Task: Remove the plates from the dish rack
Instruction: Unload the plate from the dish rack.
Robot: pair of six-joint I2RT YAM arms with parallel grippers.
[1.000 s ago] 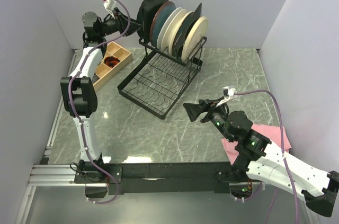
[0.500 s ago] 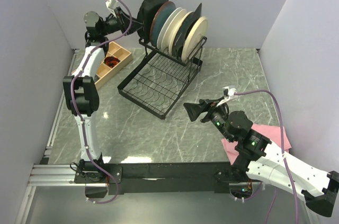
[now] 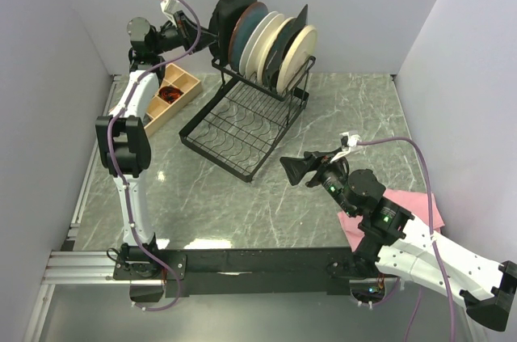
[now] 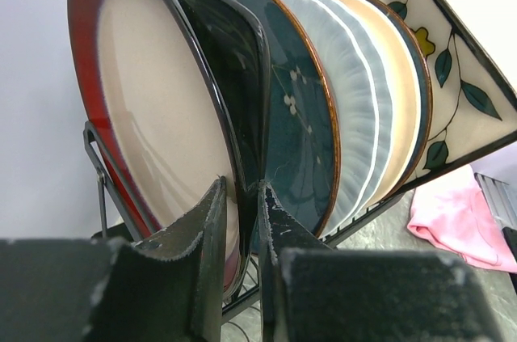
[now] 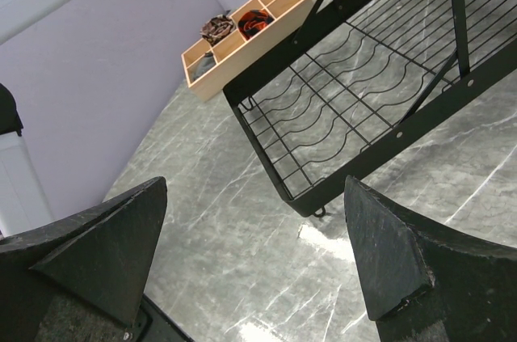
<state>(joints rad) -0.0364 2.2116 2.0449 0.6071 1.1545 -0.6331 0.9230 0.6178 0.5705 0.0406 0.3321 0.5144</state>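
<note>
Plates (image 3: 266,39) stand on edge in a tight row in the upper frame of the black wire dish rack (image 3: 242,128), which sits at the far side of the marble table (image 3: 347,116), a little left of centre. The rack's lower grid holds nothing. At the left end of the row is a tan plate with a red-brown rim (image 4: 153,91). Behind it come a black square plate (image 4: 234,43), a teal plate (image 4: 295,107), several pale round ones and a cream square plate with coloured flowers (image 4: 452,67).

The left gripper (image 4: 242,196) reaches in from the left at plate height. Its jaws are narrow and straddle the rim of the red-rimmed plate, but I cannot tell whether the pads press on it.

The right gripper (image 3: 287,172) hangs over the table, near and right of the rack, with its jaws spread wide and nothing between them. A wooden tray (image 3: 174,95) lies left of the rack, and a pink cloth (image 3: 424,204) lies at the near right.
</note>
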